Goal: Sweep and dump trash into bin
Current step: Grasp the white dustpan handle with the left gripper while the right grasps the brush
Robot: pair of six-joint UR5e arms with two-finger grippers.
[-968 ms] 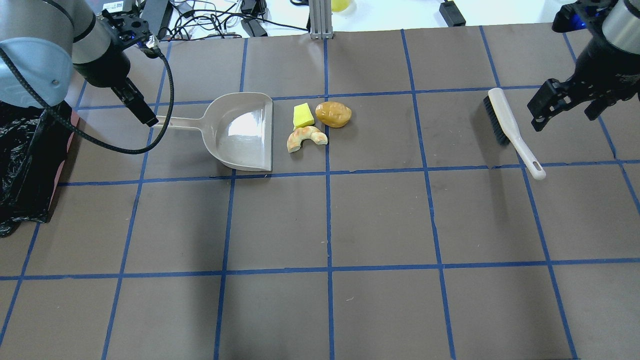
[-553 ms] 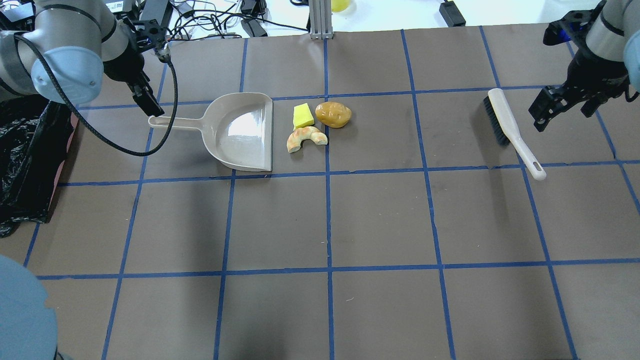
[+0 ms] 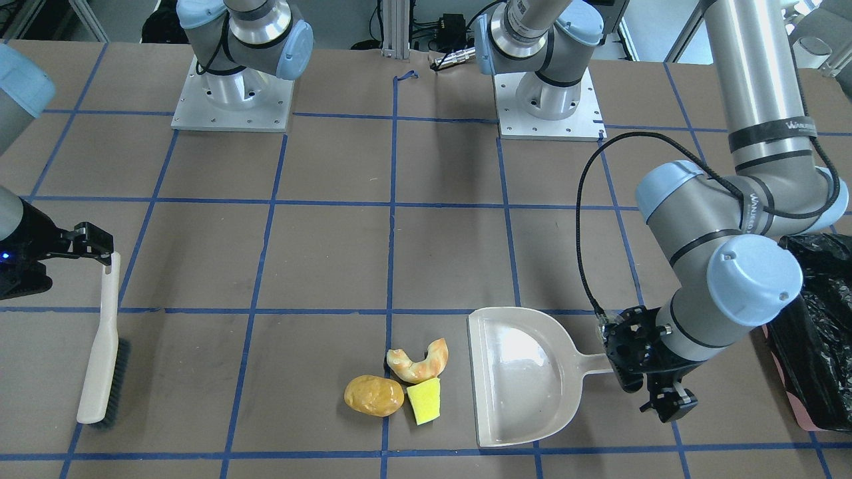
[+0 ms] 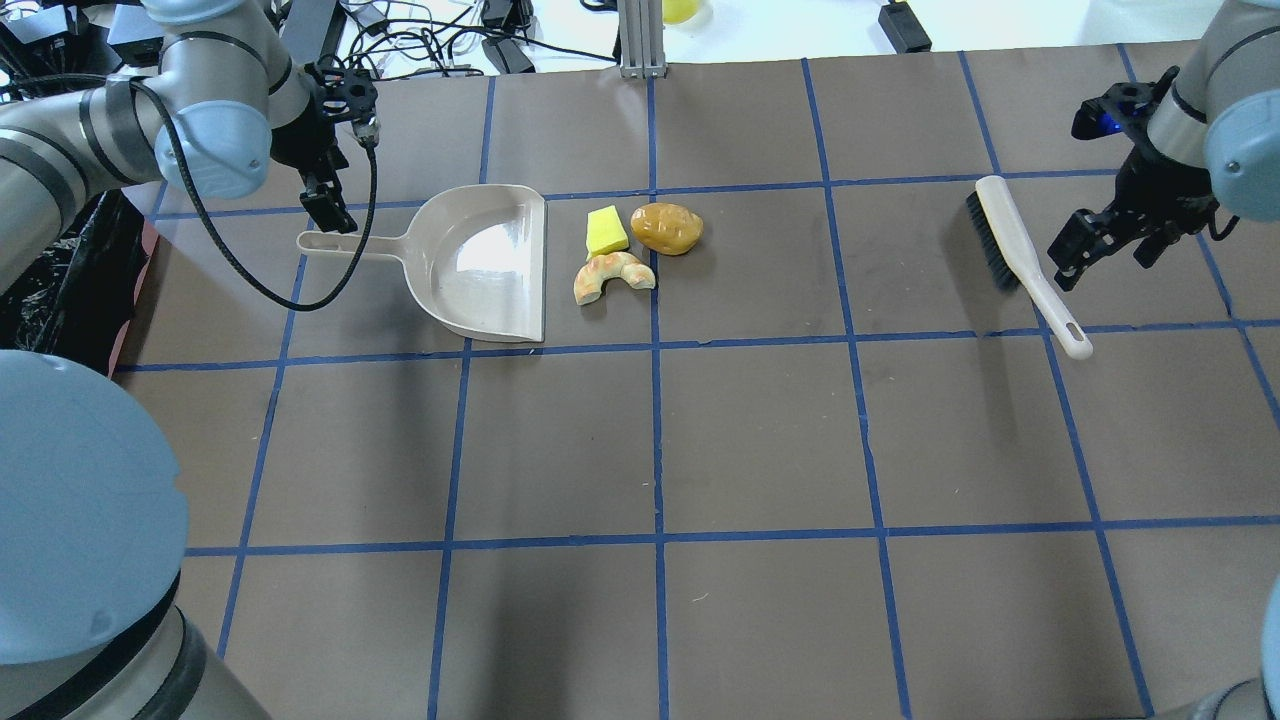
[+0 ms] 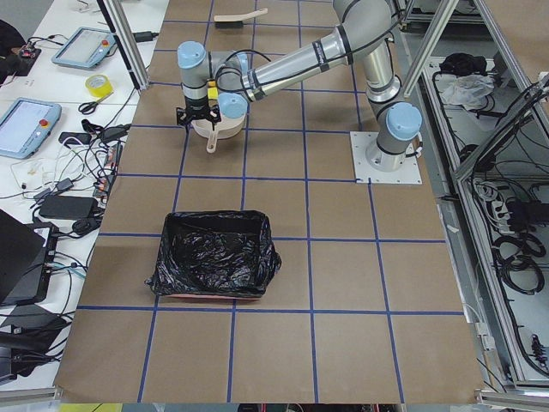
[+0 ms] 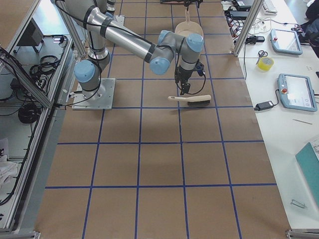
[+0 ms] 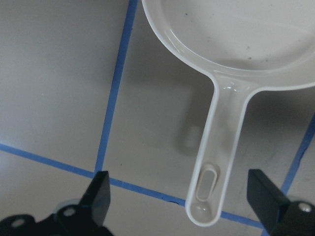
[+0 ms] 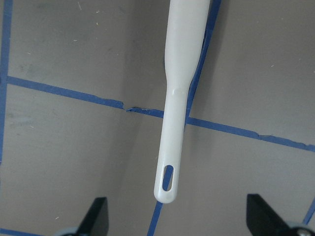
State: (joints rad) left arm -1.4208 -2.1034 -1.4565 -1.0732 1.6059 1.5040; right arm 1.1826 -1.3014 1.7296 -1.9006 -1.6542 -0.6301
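The trash lies together on the table: a golden-brown potato-like lump [image 4: 667,228], an orange-white crescent [image 4: 611,276] and a yellow sponge wedge [image 4: 606,230]. All three are just right of the open mouth of the beige dustpan [image 4: 480,262]. My left gripper [image 4: 335,215] is open above the end of the dustpan's handle [image 7: 211,162], with a finger on each side and not touching it. My right gripper [image 4: 1105,255] is open above the thin handle [image 8: 172,147] of the white brush [image 4: 1020,260]. The bin [image 5: 216,254], pink with a black bag, stands at the table's left end.
The black bag of the bin [image 4: 60,290] shows at the left edge of the overhead view, behind my left arm. Cables and power bricks [image 4: 430,40] lie beyond the table's far edge. Blue tape lines grid the brown table [image 4: 760,440].
My left gripper has come down and turned, near the end of the dustpan's handle. My right gripper has shifted slightly nearer over the brush handle. The objects have not moved.
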